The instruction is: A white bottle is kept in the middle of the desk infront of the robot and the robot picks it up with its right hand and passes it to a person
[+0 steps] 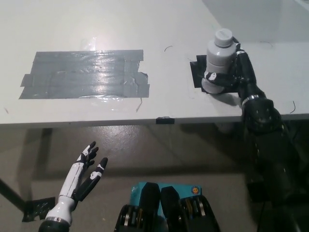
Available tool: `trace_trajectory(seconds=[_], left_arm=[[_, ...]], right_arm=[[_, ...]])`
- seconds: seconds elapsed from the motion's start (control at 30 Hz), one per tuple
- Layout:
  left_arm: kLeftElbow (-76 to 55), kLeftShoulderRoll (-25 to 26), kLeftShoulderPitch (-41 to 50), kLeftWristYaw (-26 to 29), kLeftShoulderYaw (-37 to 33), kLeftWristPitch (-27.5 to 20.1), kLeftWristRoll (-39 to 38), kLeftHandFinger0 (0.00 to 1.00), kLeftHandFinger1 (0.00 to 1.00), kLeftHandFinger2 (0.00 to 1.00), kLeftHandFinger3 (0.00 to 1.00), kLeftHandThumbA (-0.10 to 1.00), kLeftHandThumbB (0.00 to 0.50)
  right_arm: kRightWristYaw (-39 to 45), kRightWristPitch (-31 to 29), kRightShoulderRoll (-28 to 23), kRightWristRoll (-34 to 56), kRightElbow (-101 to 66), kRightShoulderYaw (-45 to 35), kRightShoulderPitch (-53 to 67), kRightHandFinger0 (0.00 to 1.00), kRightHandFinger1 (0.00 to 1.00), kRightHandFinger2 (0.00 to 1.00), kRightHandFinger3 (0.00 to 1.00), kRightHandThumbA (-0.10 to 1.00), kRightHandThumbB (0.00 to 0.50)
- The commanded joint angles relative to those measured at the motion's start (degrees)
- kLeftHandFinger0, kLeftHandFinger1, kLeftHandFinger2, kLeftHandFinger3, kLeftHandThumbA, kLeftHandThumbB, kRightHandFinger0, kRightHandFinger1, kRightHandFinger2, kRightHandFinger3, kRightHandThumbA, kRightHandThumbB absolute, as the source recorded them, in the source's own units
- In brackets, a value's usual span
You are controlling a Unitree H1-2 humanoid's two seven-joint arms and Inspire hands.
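A white bottle (219, 57) with a grey-white cap stands upright on the white desk (159, 29), over a small black tape mark at the right. My black right hand (236, 72) is around its lower body from the right side, fingers open. Whether the bottle's base still touches the desk cannot be told. My white left hand (87, 171) rests low at the lower left, below the desk edge, fingers spread and empty.
A large patch of grey tape (87, 73) covers the desk's left half. A small black clip (164, 119) sits on the desk's front edge. Floor shows below the desk.
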Motion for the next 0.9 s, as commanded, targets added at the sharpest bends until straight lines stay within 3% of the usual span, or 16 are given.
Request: trace_trajectory(seconds=[0.0,0.03,0.07,0.1,0.13,0.17,0.2,0.23,0.27,0.3,0.4,0.57,0.7,0.8,0.87], left_arm=[[-0.96,-0.19,-1.29,-0.08,-0.13,-1.89,0.51,1.00,1.00,1.00,1.00,0.76,0.027],[-1.17,-0.39,-1.14,-0.09,-0.23,-1.62,0.52,1.00,1.00,1.00,1.00,0.76,0.025],[-1.30,-0.46,-1.10,-0.05,-0.27,-1.61,0.58,1.00,1.00,1.00,1.00,0.76,0.025],[-1.36,-0.47,-1.08,0.00,-0.20,-1.88,0.48,1.00,1.00,1.00,1.00,0.74,0.017],[-1.68,-0.35,-1.29,-0.06,-0.18,-1.76,0.56,1.00,1.00,1.00,1.00,0.73,0.012],[-1.95,-0.14,-1.53,0.06,-0.25,-1.78,1.03,1.00,1.00,1.00,1.00,0.72,0.006],[-1.97,0.09,-1.92,-0.02,-0.20,-1.71,1.11,1.00,1.00,1.00,1.00,0.72,0.013],[-1.94,0.19,-2.16,-0.10,-0.11,-1.56,1.01,1.00,1.00,1.00,1.00,0.72,0.015],[-1.91,0.33,-2.48,-0.22,-0.02,-1.59,0.87,1.00,1.00,1.00,1.00,0.71,0.007],[-1.85,0.43,-2.69,-0.34,0.05,-1.78,0.70,1.00,1.00,1.00,1.00,0.71,0.007],[-1.53,0.37,-3.06,-0.41,0.13,-2.04,0.42,1.00,1.00,1.00,1.00,0.69,0.017],[-1.13,0.27,-2.57,-0.67,0.26,-2.08,-0.28,1.00,1.00,1.00,1.00,0.73,0.046],[-1.39,0.26,-2.66,-0.53,0.32,-1.67,-0.14,1.00,1.00,1.00,1.00,0.73,0.036],[-1.18,0.41,-2.75,-0.31,0.20,-2.30,0.34,1.00,1.00,1.00,1.00,0.71,0.017],[-1.27,0.40,-2.87,-0.53,0.13,-2.33,0.20,1.00,1.00,1.00,1.00,0.70,0.010]], right_arm=[[4.34,-2.75,0.31,9.56,10.12,-4.93,-8.55,1.00,1.00,1.00,1.00,0.73,0.407],[0.86,-3.00,0.38,8.80,13.19,-5.51,-9.49,1.00,1.00,1.00,1.00,0.49,0.382],[-1.90,-2.95,0.35,7.89,14.96,-5.58,-10.12,1.00,1.00,1.00,1.00,0.45,0.403],[-2.91,-3.55,0.32,8.56,17.19,-6.51,-10.73,0.95,0.75,0.66,0.88,0.06,0.178],[-4.42,-4.11,0.21,8.32,19.10,-6.66,-11.33,0.37,0.35,0.44,0.45,-0.08,0.273],[-6.97,-5.16,0.16,6.68,20.63,-5.58,-11.33,0.12,0.12,0.22,0.24,-0.10,0.242],[-7.23,-5.93,0.15,7.07,21.34,-5.93,-11.39,0.00,0.07,0.38,0.35,-0.10,0.228],[-6.81,-6.31,0.21,8.24,21.76,-6.81,-11.34,0.00,0.16,0.52,0.45,-0.10,0.204],[-6.42,-6.50,0.19,9.20,22.19,-7.52,-11.47,0.00,0.29,0.71,0.63,-0.10,0.189],[-6.24,-6.63,0.13,9.74,22.69,-7.95,-11.68,0.00,0.34,0.75,0.66,-0.10,0.186],[-6.05,-7.71,-0.07,9.50,22.63,-7.50,-11.63,0.00,0.43,0.77,0.70,-0.10,0.192],[-6.04,-9.86,0.35,8.43,21.37,-5.40,-11.23,0.00,0.44,0.78,0.73,-0.10,0.177],[-6.75,-10.47,1.26,6.12,18.34,-2.30,-11.62,0.00,0.43,0.77,0.75,-0.10,0.173],[-7.01,-10.07,2.38,2.03,13.26,3.01,-11.12,0.10,0.56,0.85,0.86,-0.10,0.167],[-6.88,-9.31,2.95,1.00,10.04,5.53,-10.46,0.11,0.58,0.86,0.86,-0.10,0.172]])
